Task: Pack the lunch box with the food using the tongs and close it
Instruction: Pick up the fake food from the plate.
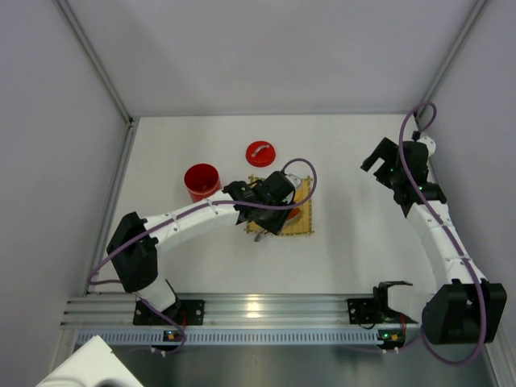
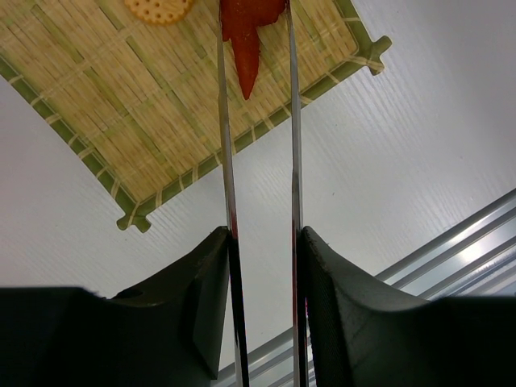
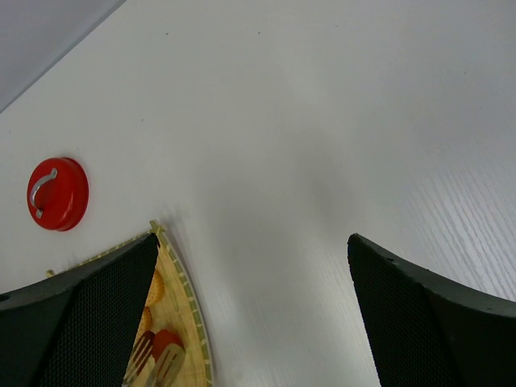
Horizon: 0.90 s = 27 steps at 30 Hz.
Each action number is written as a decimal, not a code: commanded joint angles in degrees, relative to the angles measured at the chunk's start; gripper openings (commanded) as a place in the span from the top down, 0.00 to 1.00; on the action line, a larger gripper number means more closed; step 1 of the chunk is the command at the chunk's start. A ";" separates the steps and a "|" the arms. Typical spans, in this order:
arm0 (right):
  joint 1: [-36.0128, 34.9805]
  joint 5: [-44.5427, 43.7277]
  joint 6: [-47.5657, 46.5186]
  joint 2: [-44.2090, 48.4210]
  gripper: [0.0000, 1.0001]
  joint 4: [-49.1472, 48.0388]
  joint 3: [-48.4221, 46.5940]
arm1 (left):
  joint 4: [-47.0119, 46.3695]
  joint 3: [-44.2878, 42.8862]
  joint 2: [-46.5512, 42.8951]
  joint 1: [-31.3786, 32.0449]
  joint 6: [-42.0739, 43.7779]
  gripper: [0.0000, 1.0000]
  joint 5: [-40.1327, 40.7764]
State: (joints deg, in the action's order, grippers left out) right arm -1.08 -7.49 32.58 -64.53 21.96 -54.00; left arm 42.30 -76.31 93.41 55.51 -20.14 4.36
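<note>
My left gripper point(image 2: 262, 242) is shut on the tongs point(image 2: 227, 145), pressing their two silver arms toward each other over the yellow bamboo mat point(image 2: 121, 105). A red piece of the food point(image 2: 246, 40) sits between the arms; their tips run off the top of the left wrist view. A round cracker lies beside it. In the right wrist view the slotted tong tips point(image 3: 157, 364) flank a red piece point(image 3: 165, 339). The open red lunch box point(image 1: 201, 181) stands left of the mat, its lid point(image 1: 260, 152) behind. My right gripper point(image 1: 379, 157) hovers open, holding nothing.
The mat point(image 1: 302, 226) lies mid-table, mostly covered by my left wrist. An aluminium rail point(image 1: 258, 306) runs along the near edge between the arm bases. White walls close in the table on the left, back and right.
</note>
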 commanded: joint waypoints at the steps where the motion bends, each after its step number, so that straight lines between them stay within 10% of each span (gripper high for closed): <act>1: -0.50 -0.95 -0.76 1.43 0.00 -2.18 -0.93 | -2.67 -0.24 0.02 -0.05 0.54 0.59 0.56; 27: -0.50 -0.86 -0.41 1.08 0.00 -2.01 -1.55 | 7.61 -6.91 -11.31 -0.13 1.24 0.61 12.42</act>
State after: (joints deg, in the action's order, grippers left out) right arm -1.08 -7.49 32.58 -64.53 21.96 -54.00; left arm 47.68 -79.88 85.54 55.51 -19.33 12.10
